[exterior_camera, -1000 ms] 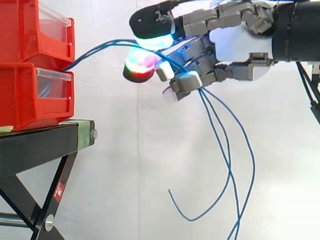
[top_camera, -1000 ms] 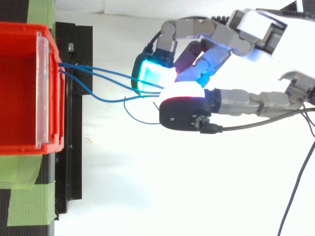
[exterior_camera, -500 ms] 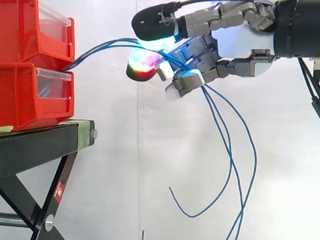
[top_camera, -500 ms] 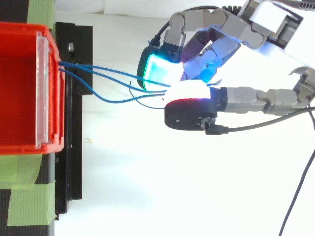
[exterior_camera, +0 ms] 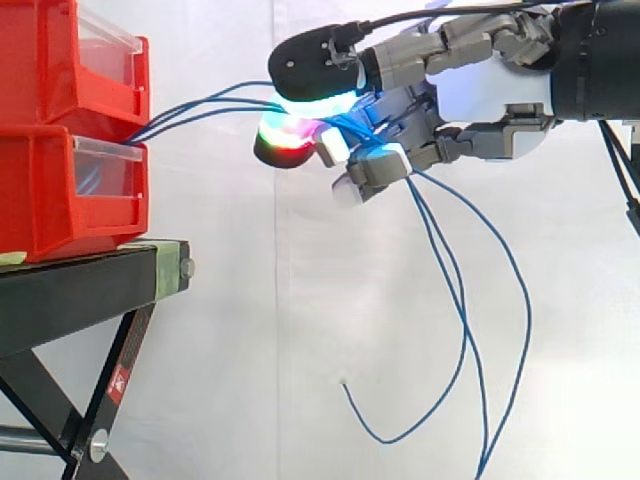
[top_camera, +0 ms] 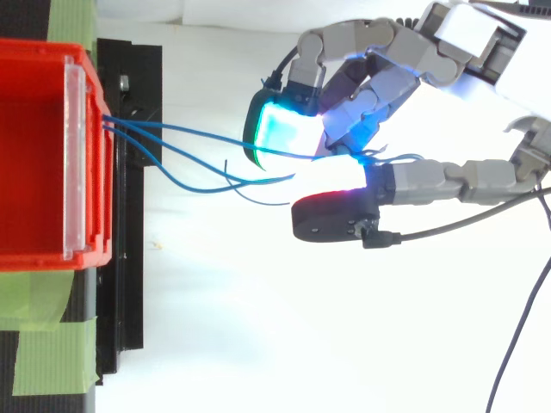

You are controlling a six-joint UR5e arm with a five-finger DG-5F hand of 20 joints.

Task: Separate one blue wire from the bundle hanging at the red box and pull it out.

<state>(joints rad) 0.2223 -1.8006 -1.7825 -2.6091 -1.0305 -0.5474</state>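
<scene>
Blue wires (exterior_camera: 190, 107) leave the gap between two stacked red bins (exterior_camera: 60, 200) on a black stand (exterior_camera: 80, 290). They run across open air to the hand (exterior_camera: 490, 95), which is well apart from the bins. The hand is closed on the wires, its fingers curled with strands passing between the glowing pads (top_camera: 284, 133). Past the hand, the wires hang in loose loops. From above, free wire ends lie just beside the pads.
</scene>
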